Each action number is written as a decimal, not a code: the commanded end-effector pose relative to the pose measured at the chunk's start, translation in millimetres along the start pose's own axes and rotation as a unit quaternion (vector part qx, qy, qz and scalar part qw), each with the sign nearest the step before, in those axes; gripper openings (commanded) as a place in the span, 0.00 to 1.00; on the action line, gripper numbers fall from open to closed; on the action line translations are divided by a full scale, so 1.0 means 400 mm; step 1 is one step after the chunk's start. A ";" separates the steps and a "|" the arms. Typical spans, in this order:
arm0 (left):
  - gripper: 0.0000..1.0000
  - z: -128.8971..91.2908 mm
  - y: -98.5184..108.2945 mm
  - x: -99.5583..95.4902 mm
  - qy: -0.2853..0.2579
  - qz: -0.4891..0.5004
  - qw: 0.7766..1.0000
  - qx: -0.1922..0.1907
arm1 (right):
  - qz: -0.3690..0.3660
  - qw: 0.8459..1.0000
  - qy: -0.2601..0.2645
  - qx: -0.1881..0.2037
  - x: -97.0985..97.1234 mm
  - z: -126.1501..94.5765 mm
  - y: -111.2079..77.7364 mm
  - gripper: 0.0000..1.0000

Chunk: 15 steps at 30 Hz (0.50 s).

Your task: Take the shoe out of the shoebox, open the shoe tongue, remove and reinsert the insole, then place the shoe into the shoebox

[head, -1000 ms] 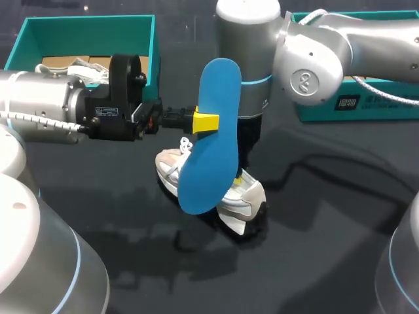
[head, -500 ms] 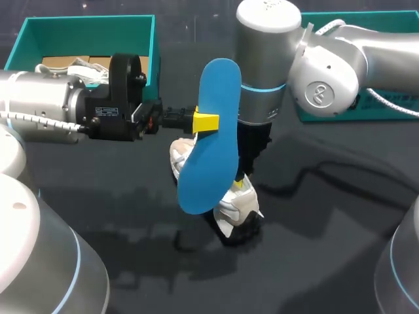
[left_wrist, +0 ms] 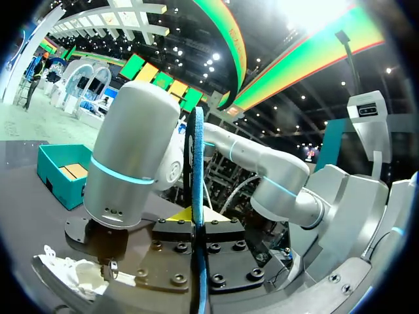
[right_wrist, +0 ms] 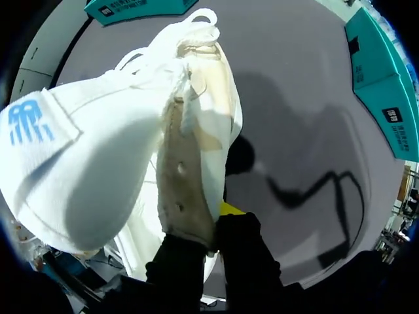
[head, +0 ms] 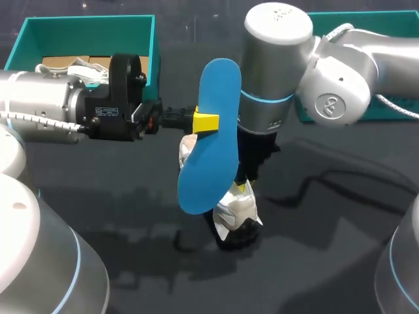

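Insole left, shoe right.
My left tool (head: 205, 122) pinches the blue insole (head: 204, 170) upright; just below it, my right tool (head: 243, 190) clamps the white shoe (head: 239, 208) by its side wall.

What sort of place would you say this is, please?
Probably a robot workbench for shoe handling: a dark table carries an open teal cardboard shoebox, the left gripper holds a flat blue insole, and the right gripper holds a white sneaker.

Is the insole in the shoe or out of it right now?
Out. The left gripper holds the blue insole upright in the air, apart from the white shoe pinched by the right gripper.
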<state>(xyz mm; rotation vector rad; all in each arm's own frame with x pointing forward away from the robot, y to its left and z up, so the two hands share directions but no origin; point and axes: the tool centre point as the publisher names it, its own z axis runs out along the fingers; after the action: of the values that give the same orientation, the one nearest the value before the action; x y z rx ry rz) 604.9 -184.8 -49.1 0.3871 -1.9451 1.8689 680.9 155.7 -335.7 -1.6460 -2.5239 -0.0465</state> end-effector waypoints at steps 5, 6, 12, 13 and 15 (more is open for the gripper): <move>0.00 0.003 0.002 0.000 0.000 0.000 1.000 0.001 | 0.053 0.998 0.001 -0.019 0.005 0.029 -0.018 0.00; 0.00 0.003 0.002 0.000 0.000 0.000 1.000 0.001 | 0.056 0.998 0.001 -0.020 0.004 0.031 -0.018 0.00; 0.00 0.003 0.002 0.000 0.000 0.000 1.000 0.001 | 0.071 0.997 0.005 -0.037 -0.006 0.043 -0.014 0.00; 0.00 0.003 0.002 0.000 0.000 0.000 1.000 0.001 | 0.078 0.996 0.005 -0.039 -0.009 0.044 -0.014 0.00; 0.00 0.003 0.002 0.000 0.000 0.000 1.000 0.001 | 0.090 0.995 0.005 -0.044 -0.014 0.042 -0.017 0.00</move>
<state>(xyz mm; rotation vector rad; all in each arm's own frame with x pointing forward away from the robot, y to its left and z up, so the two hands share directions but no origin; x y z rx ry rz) 605.0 -184.8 -49.1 0.3872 -1.9451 1.8690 680.0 156.4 -354.0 -1.8818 -2.3947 -0.1206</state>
